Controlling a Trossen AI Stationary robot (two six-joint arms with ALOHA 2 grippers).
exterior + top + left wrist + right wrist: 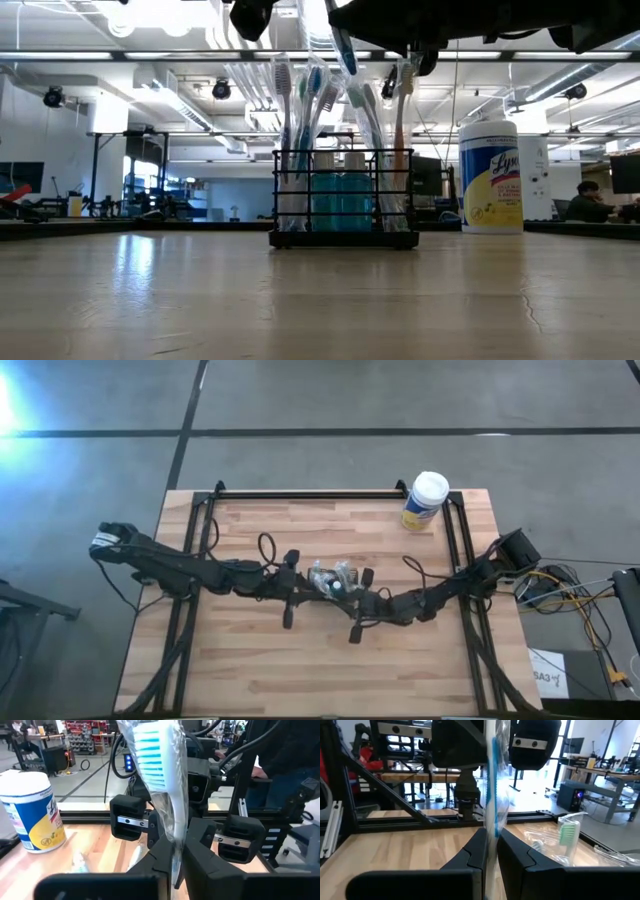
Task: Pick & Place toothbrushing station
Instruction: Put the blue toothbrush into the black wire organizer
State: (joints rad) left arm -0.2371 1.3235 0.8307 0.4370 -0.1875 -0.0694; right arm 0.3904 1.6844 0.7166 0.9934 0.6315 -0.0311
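The toothbrushing station (343, 205), a small black slotted holder, stands on its base at mid-table with several toothbrushes upright in it; in the high view the station (335, 582) lies under the meeting grippers. Both grippers point level and face each other above it. My left gripper (175, 865) is shut on a plastic-wrapped toothbrush (160, 765) with blue-and-white bristles. My right gripper (491, 855) is shut on a wrapped white-and-blue toothbrush (491, 780), seemingly the same one, lower down. A wrapped green-bristled brush (568, 832) stands upright in the station. My left gripper pinches the wrapped brush's handle (175, 851) just below the head, between its two fingers, coming level from the table's left. The brush stands upright, head above the fingers. Its lower end is hidden by the fingers. My right gripper pinches the wrapped handle (490, 837) between its two fingers, coming level from the table's right. The brush stands upright and runs up past the fingers toward the left gripper. What its lower end rests on is hidden.
A yellow wipes canister (425, 500) with a white cap stands at the table's far right corner. Black frame rails (310, 493) run along the far edge and both sides. The near half of the wooden table (320, 670) is bare wood.
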